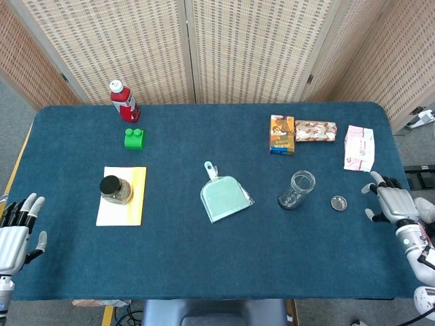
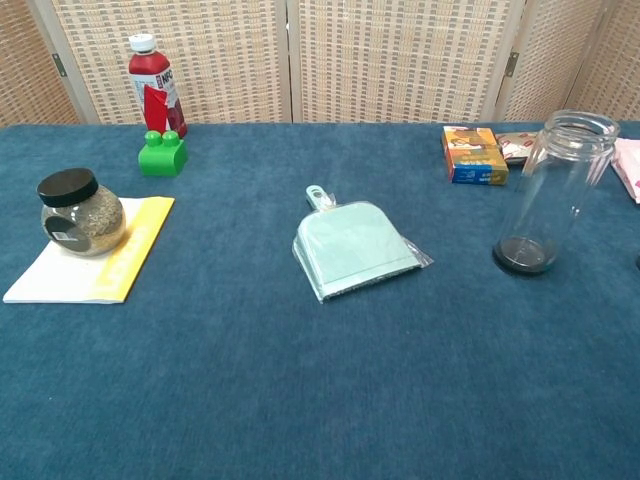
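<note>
Hovering at table's right edge, right robot hand (image 1: 393, 204) empty, fingers spread; small lid (image 1: 338, 202) just left, apart.

Scattered over the blue table (image 1: 204, 272): red bottle (image 1: 124, 100) behind green block (image 1: 134, 138), black-lidded jar (image 1: 115, 189) on a yellow-edged notepad (image 1: 122, 209), pale dustpan (image 1: 225, 197) centrally, orange box (image 1: 282, 134) beside a snack packet (image 1: 315, 131).

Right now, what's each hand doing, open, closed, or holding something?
Left hand: open, fingers apart, holding nothing.
Right hand: open, holding nothing, near the small lid.
</note>
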`<state>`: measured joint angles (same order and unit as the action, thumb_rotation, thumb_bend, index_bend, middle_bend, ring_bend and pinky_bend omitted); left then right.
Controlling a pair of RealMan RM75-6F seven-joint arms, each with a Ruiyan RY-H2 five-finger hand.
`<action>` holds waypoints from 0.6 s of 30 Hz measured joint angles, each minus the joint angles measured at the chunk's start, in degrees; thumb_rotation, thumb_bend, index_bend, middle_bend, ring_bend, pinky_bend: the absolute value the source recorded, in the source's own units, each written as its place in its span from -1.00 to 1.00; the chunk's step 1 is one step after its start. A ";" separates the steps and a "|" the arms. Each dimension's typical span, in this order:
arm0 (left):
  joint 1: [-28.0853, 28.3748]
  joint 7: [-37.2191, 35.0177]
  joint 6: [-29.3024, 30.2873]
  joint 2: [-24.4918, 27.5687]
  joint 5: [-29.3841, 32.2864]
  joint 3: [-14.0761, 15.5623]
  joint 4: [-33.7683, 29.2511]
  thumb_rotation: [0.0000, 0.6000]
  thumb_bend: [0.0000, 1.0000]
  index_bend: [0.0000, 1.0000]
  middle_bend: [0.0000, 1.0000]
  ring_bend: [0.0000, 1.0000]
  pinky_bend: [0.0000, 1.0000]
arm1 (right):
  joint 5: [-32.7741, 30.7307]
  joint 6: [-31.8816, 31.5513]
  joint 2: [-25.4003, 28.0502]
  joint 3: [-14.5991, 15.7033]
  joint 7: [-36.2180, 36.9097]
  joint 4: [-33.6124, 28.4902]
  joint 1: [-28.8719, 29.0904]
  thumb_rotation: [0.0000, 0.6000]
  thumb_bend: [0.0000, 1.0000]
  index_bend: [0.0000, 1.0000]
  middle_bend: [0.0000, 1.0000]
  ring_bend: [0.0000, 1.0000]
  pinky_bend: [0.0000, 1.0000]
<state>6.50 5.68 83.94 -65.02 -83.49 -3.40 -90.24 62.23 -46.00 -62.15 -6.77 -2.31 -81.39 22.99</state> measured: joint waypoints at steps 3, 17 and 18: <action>-0.03 -0.09 0.20 0.00 -0.32 0.07 -0.06 1.00 -0.02 -0.97 -1.00 -1.00 -0.96 | 0.03 -0.04 -1.10 0.20 0.24 1.21 0.11 1.00 -0.25 -0.26 -1.00 -1.00 -1.00; -0.40 -1.37 1.54 0.32 -1.13 -0.05 0.24 1.00 -0.02 -0.98 -1.00 -1.00 -0.96 | -0.47 2.35 -6.43 0.47 1.50 8.00 1.98 1.00 -0.25 -0.01 -1.00 -1.00 -1.00; -0.42 -1.47 1.58 0.36 -1.18 -0.04 0.23 1.00 -0.02 -0.98 -1.00 -1.00 -0.96 | -0.49 2.48 -6.71 0.48 1.57 8.40 2.09 1.00 -0.25 0.00 -1.00 -1.00 -1.00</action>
<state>6.07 4.21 85.52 -64.66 -84.66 -3.44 -90.01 61.74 -43.52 -68.87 -6.29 -0.75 -73.00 25.08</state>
